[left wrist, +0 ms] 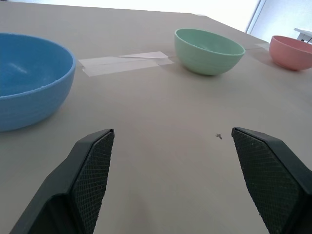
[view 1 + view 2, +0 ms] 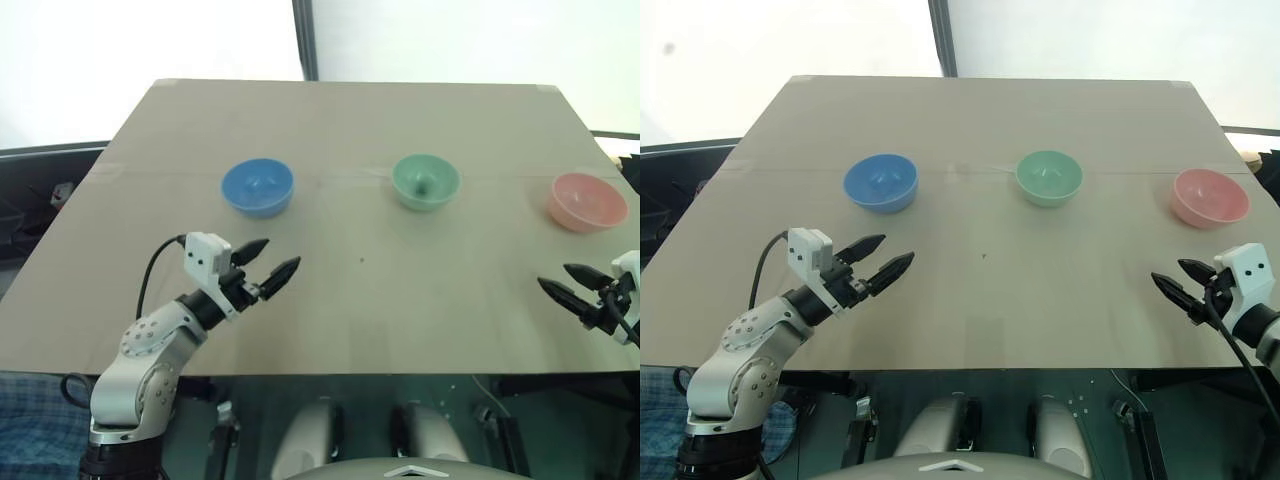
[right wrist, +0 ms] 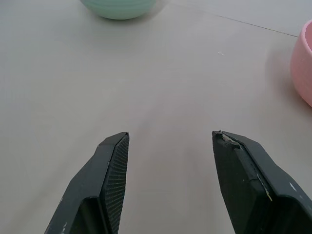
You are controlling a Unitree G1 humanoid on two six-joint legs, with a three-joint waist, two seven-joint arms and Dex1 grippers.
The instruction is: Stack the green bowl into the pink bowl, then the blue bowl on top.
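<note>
Three bowls stand in a row across the tan table. The blue bowl (image 2: 257, 187) is on the left, the green bowl (image 2: 425, 181) in the middle, the pink bowl (image 2: 587, 201) at the right. All three stand upright, apart and empty. My left gripper (image 2: 275, 256) hovers open in front of the blue bowl (image 1: 29, 78), pointing toward the table's middle. Near the front right edge, my right gripper (image 2: 565, 280) is open with nothing between its fingers, in front of the pink bowl (image 3: 303, 68).
A strip of tape (image 1: 124, 62) runs across the table (image 2: 340, 290) between the blue and green bowl. A small dark speck (image 2: 362, 261) lies mid-table. Beyond the table's left edge sits dark clutter (image 2: 40, 190).
</note>
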